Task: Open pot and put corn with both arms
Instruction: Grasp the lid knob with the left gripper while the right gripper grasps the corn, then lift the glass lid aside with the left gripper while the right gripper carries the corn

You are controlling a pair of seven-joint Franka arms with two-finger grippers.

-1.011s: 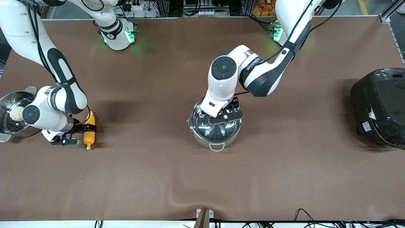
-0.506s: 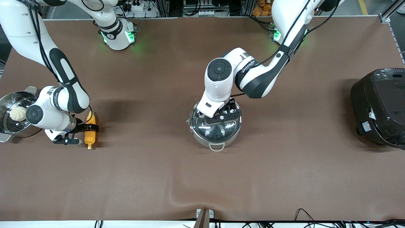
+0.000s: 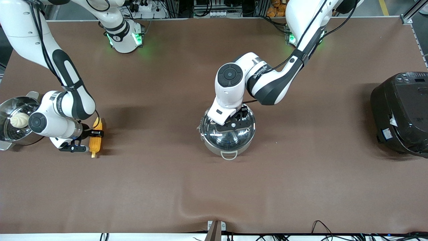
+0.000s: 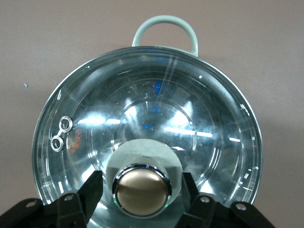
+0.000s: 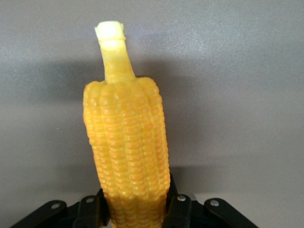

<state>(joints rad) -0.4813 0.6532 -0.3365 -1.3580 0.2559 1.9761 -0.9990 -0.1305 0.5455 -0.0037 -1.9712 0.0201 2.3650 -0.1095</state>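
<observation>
The steel pot (image 3: 228, 146) stands mid-table with its glass lid (image 4: 142, 109) on. My left gripper (image 3: 233, 124) is low over the lid. It is open, with one finger on each side of the copper knob (image 4: 141, 190) and close to its pale base. The yellow corn (image 3: 95, 144) lies on the brown cloth toward the right arm's end, with its stalk end nearer the front camera. My right gripper (image 3: 95, 134) is closing around the corn's thick part. In the right wrist view the corn is between both fingers.
A second steel pot (image 3: 6, 110) holding a white bun (image 3: 19, 119) stands at the table edge beside the right wrist. A big black cooker (image 3: 401, 113) sits at the left arm's end. The cloth has a wrinkle (image 3: 187, 207) near the front edge.
The left wrist has shifted a little toward the front camera over the lid. The right wrist has edged closer to the corn. The pot, lid and corn have stayed in place.
</observation>
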